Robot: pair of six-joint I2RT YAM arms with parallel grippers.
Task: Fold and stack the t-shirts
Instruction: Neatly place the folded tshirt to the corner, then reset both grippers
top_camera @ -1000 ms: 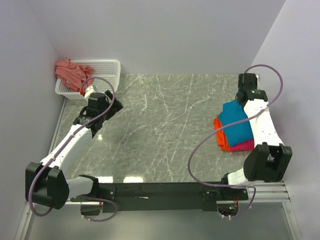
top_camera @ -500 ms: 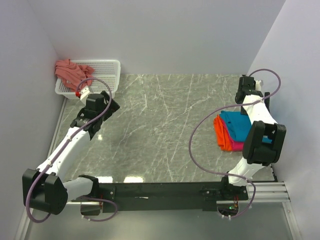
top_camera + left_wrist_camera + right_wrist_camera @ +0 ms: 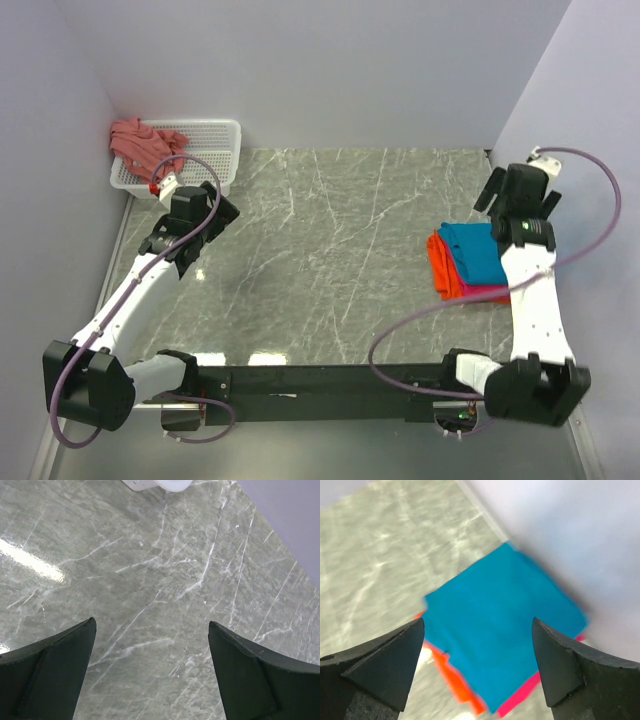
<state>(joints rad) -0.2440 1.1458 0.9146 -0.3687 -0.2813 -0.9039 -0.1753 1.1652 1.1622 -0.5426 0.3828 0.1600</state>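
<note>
Three folded t-shirts lie stacked at the table's right side. The teal-blue one (image 3: 474,252) (image 3: 502,630) is on top, flat. An orange one (image 3: 439,266) (image 3: 454,680) and a magenta-pink one (image 3: 488,294) (image 3: 520,700) peek out beneath it. A salmon-pink t-shirt (image 3: 140,146) hangs crumpled over the basket's left end. My right gripper (image 3: 515,192) (image 3: 477,625) hovers above the stack, open, with nothing between its fingers. My left gripper (image 3: 205,212) (image 3: 151,625) is open over bare marble just in front of the basket.
A white mesh basket (image 3: 215,140) stands in the far left corner; its corner (image 3: 160,484) shows at the top of the left wrist view. Walls close in on the left, back and right, and the right wall runs right beside the stack.
My right gripper opened, let go of the teal-blue shirt and rose off the stack toward the right wall. The shirt now lies flat and uncovered. My left arm edged slightly toward the basket.
</note>
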